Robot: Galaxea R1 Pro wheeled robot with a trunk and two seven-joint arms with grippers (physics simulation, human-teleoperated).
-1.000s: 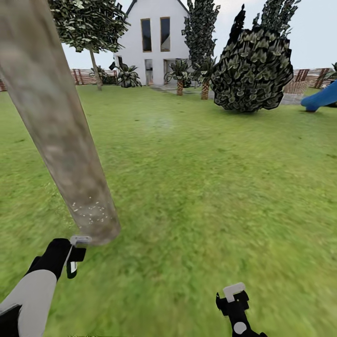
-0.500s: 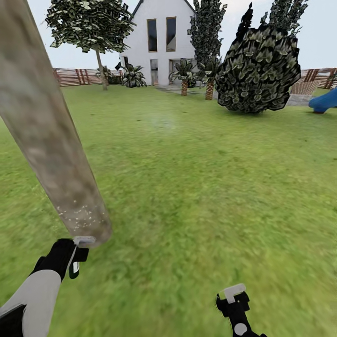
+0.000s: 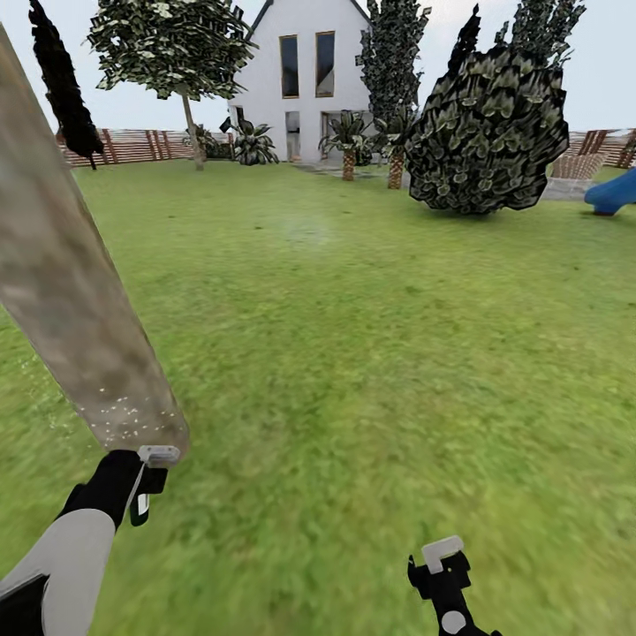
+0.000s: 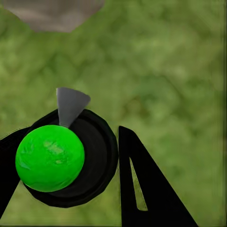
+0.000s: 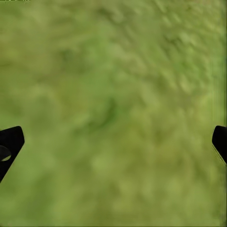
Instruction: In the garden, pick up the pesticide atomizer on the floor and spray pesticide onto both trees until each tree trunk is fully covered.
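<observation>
Beside mottled tree trunk [image 3: 79, 327], left gripper [image 4: 71, 170] seemingly clasps round atomizer [image 4: 49, 157].

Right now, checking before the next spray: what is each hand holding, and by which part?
The left hand holds the atomizer, fingers on either side of its black body, grey nozzle toward the trunk. The right hand is open over the grass.

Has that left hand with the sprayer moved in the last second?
Yes. Judged against the tree trunk, the left gripper has shifted toward the head view's right: from under the middle of the trunk's foot to its right edge.
</observation>
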